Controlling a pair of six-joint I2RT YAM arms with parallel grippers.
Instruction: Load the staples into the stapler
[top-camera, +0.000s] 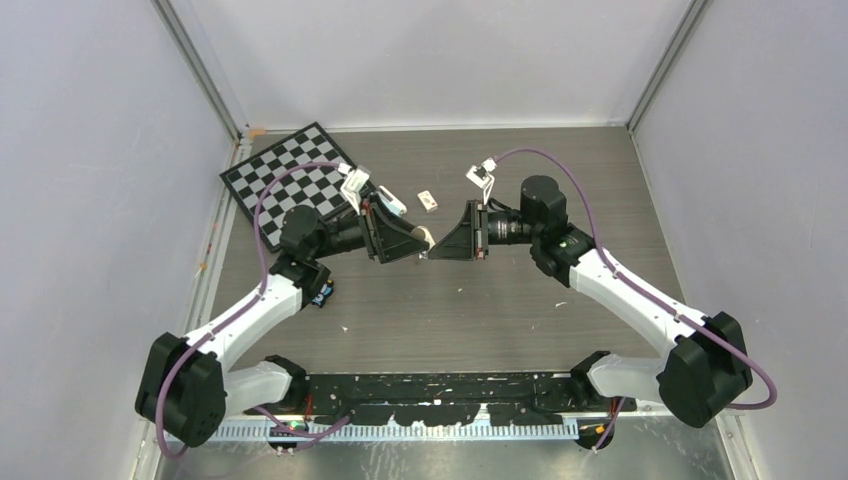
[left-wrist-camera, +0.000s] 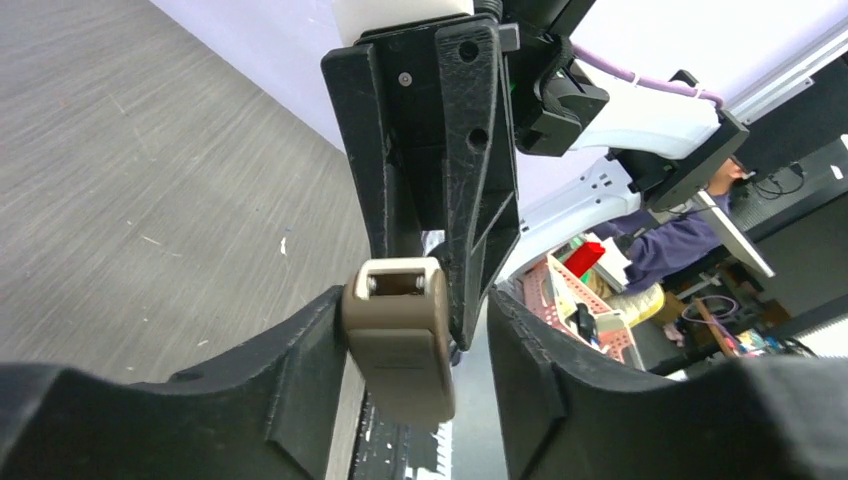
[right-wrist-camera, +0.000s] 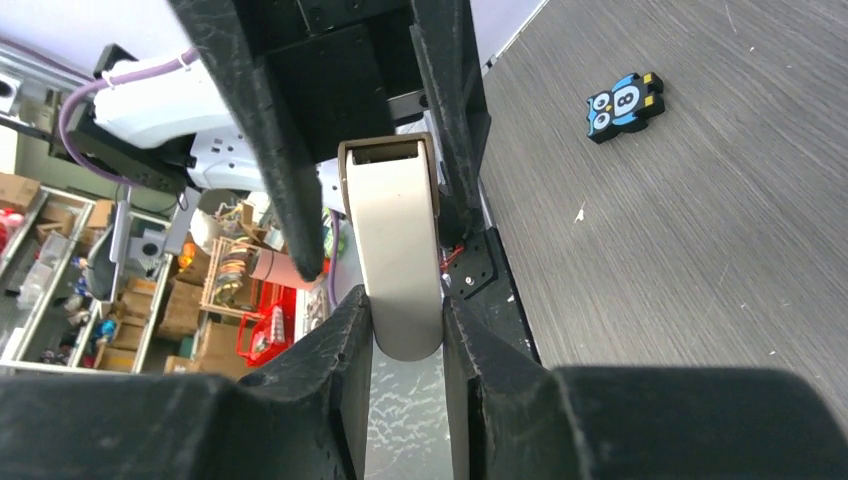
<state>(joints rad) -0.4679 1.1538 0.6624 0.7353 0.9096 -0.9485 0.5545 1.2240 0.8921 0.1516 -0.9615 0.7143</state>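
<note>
Right wrist view shows the right gripper (right-wrist-camera: 405, 305) closed on the stapler, a small tan rounded block (right-wrist-camera: 398, 240). Both black fingers press its flat sides near the rounded end. The block stands out from the jaws, and its far end is a squared frame with a dark slot. The left gripper (left-wrist-camera: 415, 310) meets it head-on. Its jaws stand apart with one finger on each side of the block's far end. In the left wrist view, one left finger (left-wrist-camera: 305, 370) touches the block's side, while the other (left-wrist-camera: 540, 380) keeps a clear gap from it.

From the top external view the two grippers meet tip to tip over the middle of the grey wood-grain table (top-camera: 480, 300), with the tan block between them.

A small object lies on the table just behind the left gripper. It is a small piece with a pale teal top and white below, and no gripper touches it. A small white box (top-camera: 428, 200) lies near it to the right. A black-and-white chessboard (top-camera: 290, 175) lies in the far left corner. A small black-and-blue owl gadget (right-wrist-camera: 624, 103) lies on the table beside the left arm.
</note>
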